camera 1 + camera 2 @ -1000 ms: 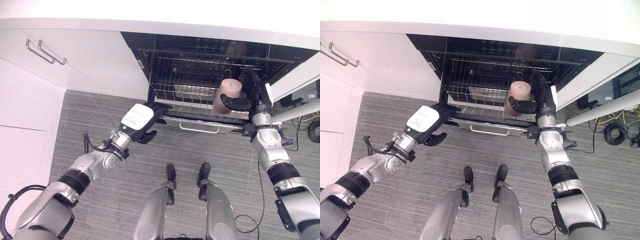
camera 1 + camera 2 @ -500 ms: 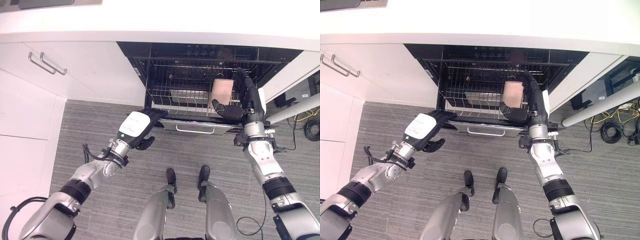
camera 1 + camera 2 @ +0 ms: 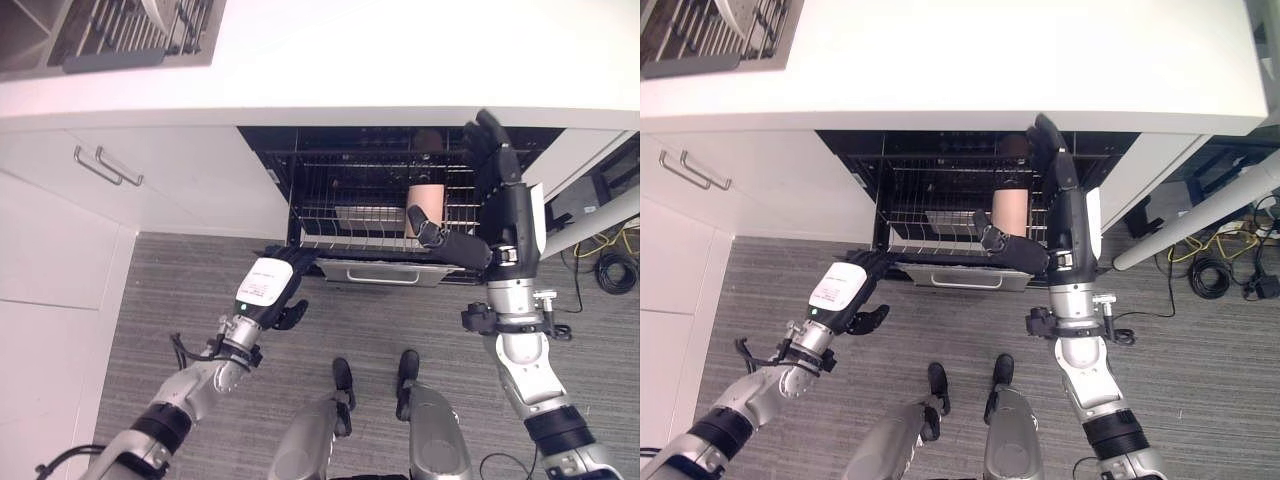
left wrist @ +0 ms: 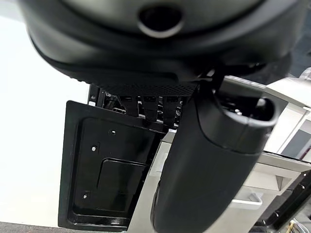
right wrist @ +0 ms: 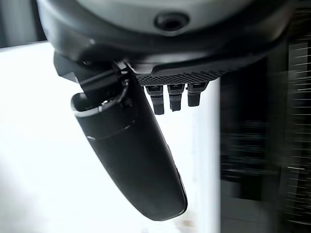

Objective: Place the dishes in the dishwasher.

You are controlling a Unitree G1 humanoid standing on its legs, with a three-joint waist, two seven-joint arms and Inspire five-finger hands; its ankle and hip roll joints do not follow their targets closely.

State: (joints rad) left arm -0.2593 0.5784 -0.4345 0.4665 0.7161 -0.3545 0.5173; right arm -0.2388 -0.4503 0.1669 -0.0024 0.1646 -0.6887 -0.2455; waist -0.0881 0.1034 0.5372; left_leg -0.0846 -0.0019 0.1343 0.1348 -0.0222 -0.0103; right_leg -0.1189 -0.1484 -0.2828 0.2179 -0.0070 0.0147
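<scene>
Cup [image 3: 427,205] in rack [image 3: 340,232] beside right hand [image 3: 500,205]

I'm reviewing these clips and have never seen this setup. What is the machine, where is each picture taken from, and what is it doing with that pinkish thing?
This is a two-legged humanoid robot with two silver-grey arms ending in dark hands. The two wide pictures come from a stereo camera on its head, looking down. The two close-ups come from cameras on its wrists, looking along each hand.

Before it stands an open dishwasher under a white counter, with a wire rack pulled out. The right hand reaches over the rack beside a pinkish cup that stands upright in it; its fingers are straight and its thumb lies just in front of the cup. The left hand rests at the rack's front left corner, fingers extended. A dish rack sits on the counter's far left.
</scene>
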